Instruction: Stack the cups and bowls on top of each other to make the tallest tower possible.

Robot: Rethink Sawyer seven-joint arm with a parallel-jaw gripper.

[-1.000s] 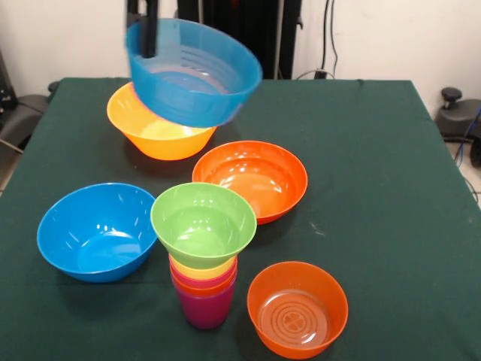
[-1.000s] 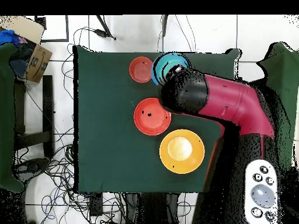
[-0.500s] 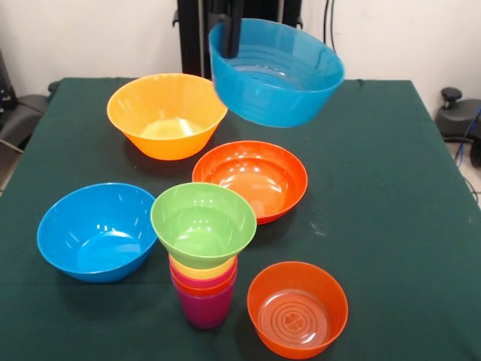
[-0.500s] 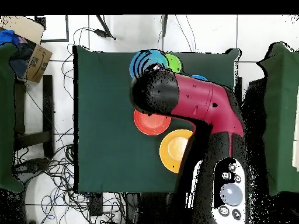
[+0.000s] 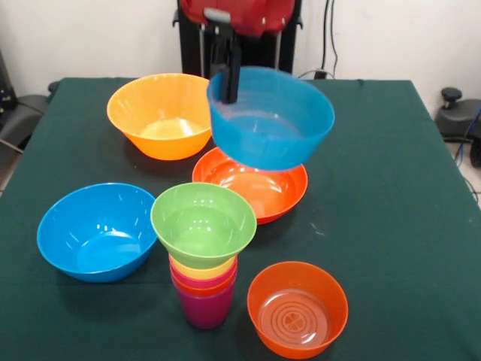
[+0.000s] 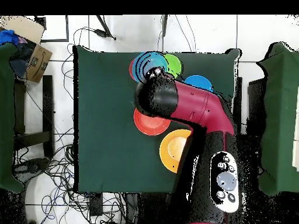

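My gripper (image 5: 228, 89) is shut on the far rim of a blue bowl (image 5: 272, 119), holding it in the air nearly above the small orange bowl (image 5: 259, 188). The tower stands near the front. It is a green bowl (image 5: 203, 222) resting on nested cups (image 5: 203, 295), with a purple cup at the base and orange, crimson and yellow rims above it. In the overhead view the held blue bowl (image 6: 148, 64) shows beside the green bowl (image 6: 173, 63), and the arm (image 6: 190, 108) hides the gripper.
A large orange-yellow bowl (image 5: 165, 113) sits at the far left. Another blue bowl (image 5: 96, 229) rests left of the tower. A small translucent orange bowl (image 5: 298, 308) sits to the tower's right, near the front edge. The green cloth (image 5: 391, 195) covers the table.
The gripper carried the blue bowl from above the tower to the right. It then brought the bowl lower, nearly over the small orange bowl. Nothing on the table has moved.
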